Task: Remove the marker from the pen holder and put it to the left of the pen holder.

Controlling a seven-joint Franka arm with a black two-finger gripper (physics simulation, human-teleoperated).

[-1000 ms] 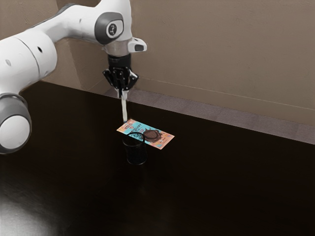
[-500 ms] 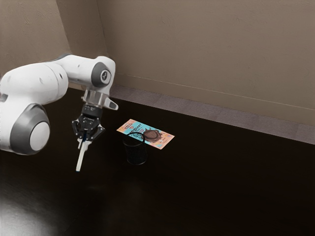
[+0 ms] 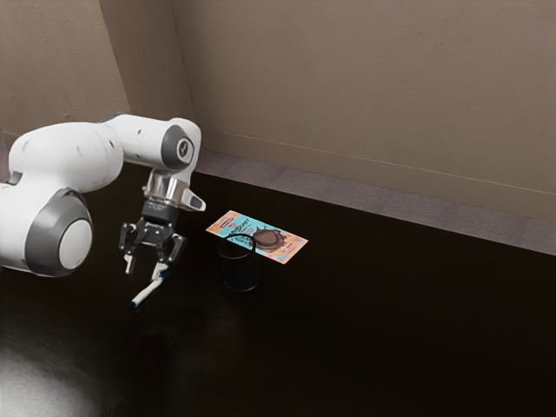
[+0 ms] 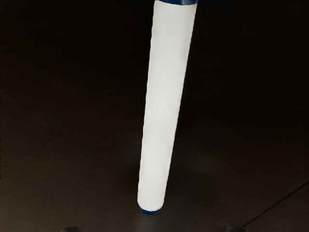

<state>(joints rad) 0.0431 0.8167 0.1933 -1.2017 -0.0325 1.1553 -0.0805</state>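
My gripper point(image 3: 146, 268) is open low over the black table, on the exterior view's left of the pen holder. Just below its fingers is the white marker point(image 3: 148, 292) with blue ends, leaning at a slant; one end is close to a fingertip, and whether they touch I cannot tell. In the wrist view the marker point(image 4: 164, 106) stretches out beneath my hand, with the gripper's two fingertips point(image 4: 154, 229) apart at the edge. The dark mesh pen holder point(image 3: 241, 268) stands upright with no marker in it.
A colourful flat packet point(image 3: 280, 243) lies on the table point(image 3: 365, 330) just behind the pen holder. Beyond the table's far edge are a strip of grey floor and a brown wall.
The hand has moved from behind the pen holder toward the exterior view's left and down, carrying the marker. In the last half second the fingers opened and the marker dropped free, tilting over.
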